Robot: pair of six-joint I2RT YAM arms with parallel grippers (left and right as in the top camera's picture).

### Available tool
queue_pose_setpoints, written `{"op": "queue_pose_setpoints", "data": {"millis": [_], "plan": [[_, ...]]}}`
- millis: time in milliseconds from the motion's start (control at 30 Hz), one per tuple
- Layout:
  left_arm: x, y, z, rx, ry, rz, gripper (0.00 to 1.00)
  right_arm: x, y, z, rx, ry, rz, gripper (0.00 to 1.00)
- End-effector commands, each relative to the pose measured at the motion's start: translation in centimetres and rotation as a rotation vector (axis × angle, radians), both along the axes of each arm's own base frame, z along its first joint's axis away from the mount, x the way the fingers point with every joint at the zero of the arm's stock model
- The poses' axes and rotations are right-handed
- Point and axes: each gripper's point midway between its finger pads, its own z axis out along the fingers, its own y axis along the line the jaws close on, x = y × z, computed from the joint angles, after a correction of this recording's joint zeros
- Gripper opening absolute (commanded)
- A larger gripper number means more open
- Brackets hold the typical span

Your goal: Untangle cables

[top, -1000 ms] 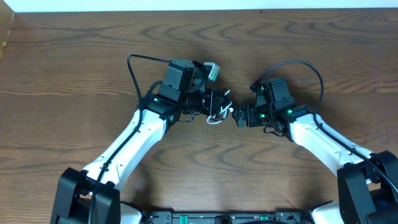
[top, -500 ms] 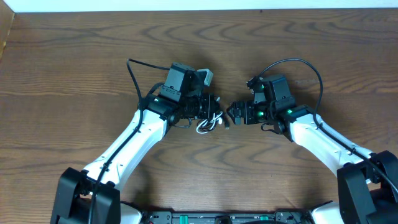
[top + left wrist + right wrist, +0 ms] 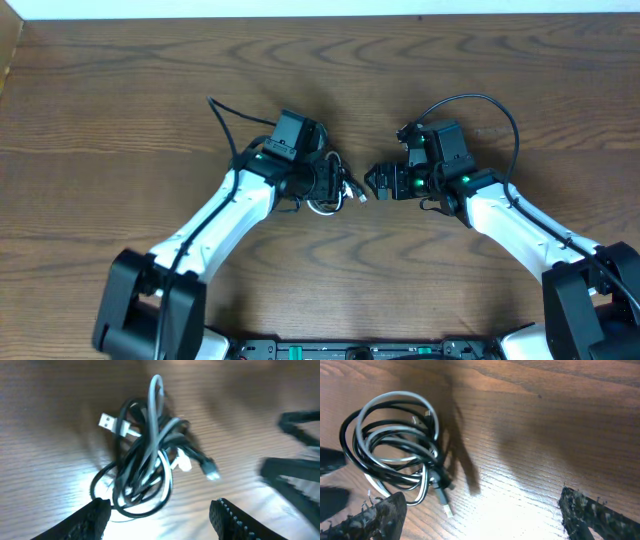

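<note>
Left gripper (image 3: 161, 519): my arm reached inward, fingers apart, empty. Right gripper (image 3: 378, 182): faced it, fingers spread wide. Cables (image 3: 335, 190): lay tangled on the table (image 3: 120, 90) between both. My left wrist view showed the flat metal plug (image 3: 111, 424).

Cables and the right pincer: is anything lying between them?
Nothing. Only a strip of bare wooden table separates the cables from the right pincer, as the overhead view shows.

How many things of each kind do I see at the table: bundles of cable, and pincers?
Cable bundle: 1
Pincers: 2 (left pincer, right pincer)
Total: 3
</note>
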Motion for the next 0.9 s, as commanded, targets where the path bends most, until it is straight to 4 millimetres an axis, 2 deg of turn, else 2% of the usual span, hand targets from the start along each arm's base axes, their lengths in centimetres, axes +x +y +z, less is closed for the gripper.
{"op": "queue_pose_setpoints", "data": {"millis": [0, 133, 233, 333, 467, 700, 767, 833, 867], "plan": [[0.4, 1.2, -2.2, 0.095, 0.007, -0.003, 0.68, 0.1, 0.5, 0.4, 0.006, -0.014, 0.024, 0.94], [1.1, 3.3, -4.1, 0.228, 0.001, 0.042, 0.68, 0.1, 0.5, 0.3, 0.006, -0.012, 0.025, 0.94], [1.6, 4.7, -4.5, 0.305, -0.024, 0.070, 0.68, 0.0, 0.5, 0.3, 0.005, -0.010, 0.024, 0.94], [1.8, 4.7, -4.5, 0.305, -0.030, 0.074, 0.67, 0.1, 0.5, 0.3, 0.006, -0.013, 0.024, 0.94], [2.0, 4.5, -4.7, 0.302, -0.033, 0.077, 0.60, 0.1, 0.5, 0.4, 0.006, -0.014, 0.024, 0.94], [1.8, 4.6, -6.4, 0.318, 0.001, 0.071, 0.50, 0.1, 0.5, 0.4, 0.006, -0.014, 0.024, 0.94], [1.8, 4.6, -6.7, 0.319, 0.008, 0.073, 0.42, 0.1, 0.5, 0.4, 0.006, -0.014, 0.024, 0.94], [1.8, 4.2, -6.6, 0.298, 0.012, 0.067, 0.23, 0.1, 0.5, 0.4, 0.006, -0.014, 0.024, 0.93], [1.8, 3.9, -6.5, 0.282, 0.011, 0.062, 0.10, 0.1, 0.5, 0.4, 0.006, -0.014, 0.024, 0.93]]}}
